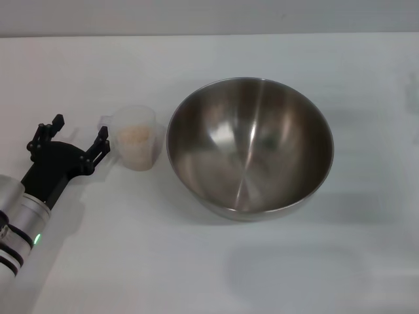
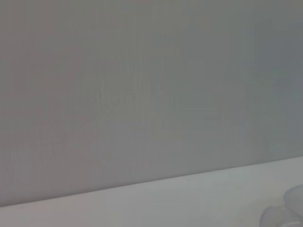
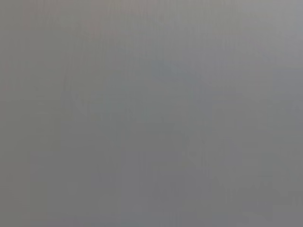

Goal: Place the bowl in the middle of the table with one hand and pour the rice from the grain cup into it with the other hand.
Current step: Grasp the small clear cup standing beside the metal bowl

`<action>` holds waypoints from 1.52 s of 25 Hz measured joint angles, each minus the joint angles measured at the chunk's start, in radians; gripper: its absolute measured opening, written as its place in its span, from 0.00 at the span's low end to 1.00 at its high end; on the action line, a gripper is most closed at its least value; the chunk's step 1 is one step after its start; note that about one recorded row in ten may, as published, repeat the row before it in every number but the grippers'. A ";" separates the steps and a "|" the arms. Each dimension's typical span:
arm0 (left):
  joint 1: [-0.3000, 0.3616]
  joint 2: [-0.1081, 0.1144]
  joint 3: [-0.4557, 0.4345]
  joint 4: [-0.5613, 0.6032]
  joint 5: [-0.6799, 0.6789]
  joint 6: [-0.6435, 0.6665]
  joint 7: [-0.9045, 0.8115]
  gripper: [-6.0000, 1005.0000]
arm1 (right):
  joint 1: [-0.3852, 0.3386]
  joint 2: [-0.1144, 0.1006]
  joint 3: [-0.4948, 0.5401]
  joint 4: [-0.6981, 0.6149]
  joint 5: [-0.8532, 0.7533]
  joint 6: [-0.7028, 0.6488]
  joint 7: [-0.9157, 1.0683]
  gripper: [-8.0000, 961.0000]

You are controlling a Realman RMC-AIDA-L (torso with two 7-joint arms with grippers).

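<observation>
Satin steel bowl [image 1: 249, 147] (brushed), clear plastic grain cup [image 1: 136, 139], matt table [image 1: 196, 261].

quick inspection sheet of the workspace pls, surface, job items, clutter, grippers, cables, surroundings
surface: white table, bare around the items
bowl: steel, upright, empty, about mid-table
grain cup: clear, upright, just left of the bowl
rice: inside the grain cup, none in the bowl
clutter: nothing seen
left gripper: fingers open, beside the cup's handle, not gripping it
right gripper: not in view
cables: nothing seen
surroundings: plain grey wall behind the table's far edge
</observation>
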 joint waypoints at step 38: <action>-0.029 -0.002 -0.040 -0.049 0.002 -0.049 -0.002 0.14 | 0.012 -0.004 0.002 0.011 0.000 0.008 0.012 0.42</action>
